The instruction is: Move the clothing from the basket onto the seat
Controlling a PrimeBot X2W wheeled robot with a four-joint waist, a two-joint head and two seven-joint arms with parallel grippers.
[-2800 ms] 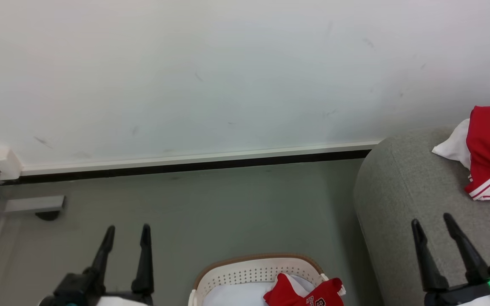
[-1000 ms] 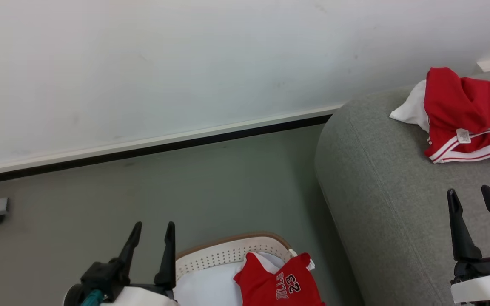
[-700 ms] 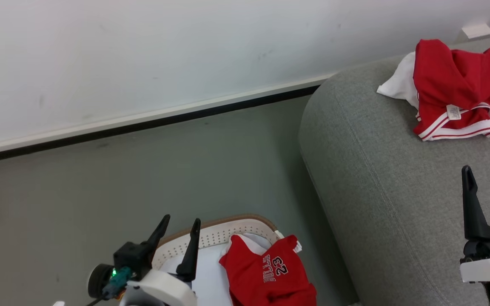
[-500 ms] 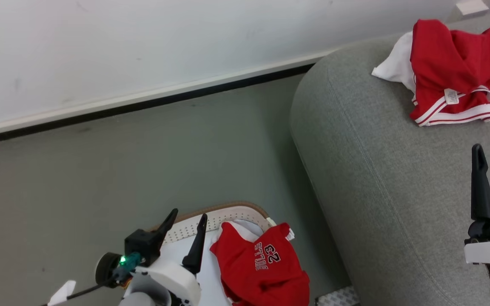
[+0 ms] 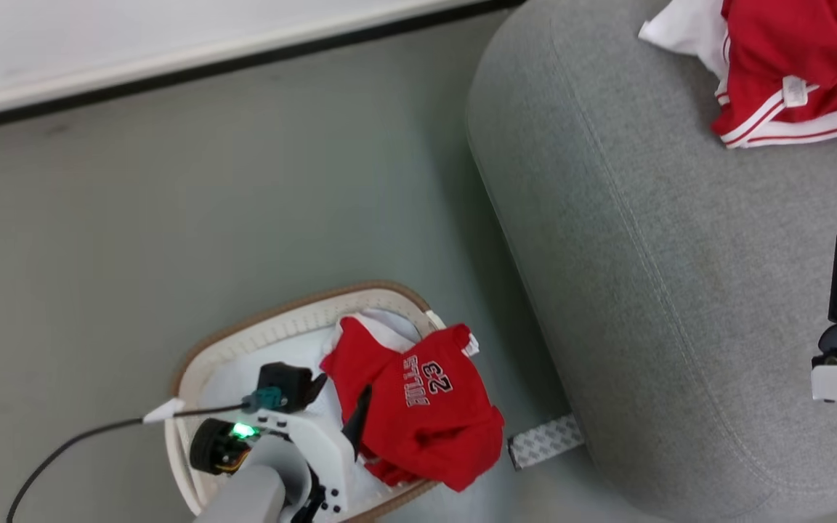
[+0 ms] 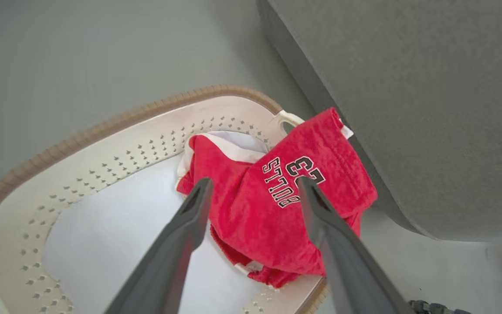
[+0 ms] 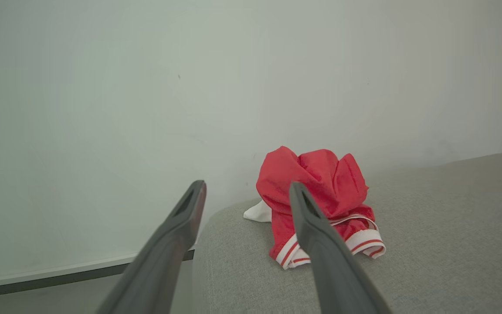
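While one red garment with white striped edging already lies on the far part of the seat, you are at the second pick: the approach to the "BULLS 23" jersey.

Finding: the left tool hangs above the basket with its two fingers spread wide, one on each side of the jersey's printed panel, gripping nothing. Whether the tips touch the cloth, I cannot tell. The right tool is likewise spread and empty, held over the seat and pointing toward the garment there.

Location: the jersey sits crumpled at the right end of the basket, with its hem draped over the rim on the side nearest the seat. The basket stands on the floor, just beside the seat's left flank. A pale flat pad lines the basket's bottom; leave it.

Next move, in my judgement: lower the left tool onto the bunched cloth and close on a thick fold rather than a single layer. Lift clear of the rim, then carry right to the seat. The draped hem may drag on the rim.

Count: red garments, two, one on the seat and one in the basket. Baskets, one. Seats, one. Tools, two, both empty.
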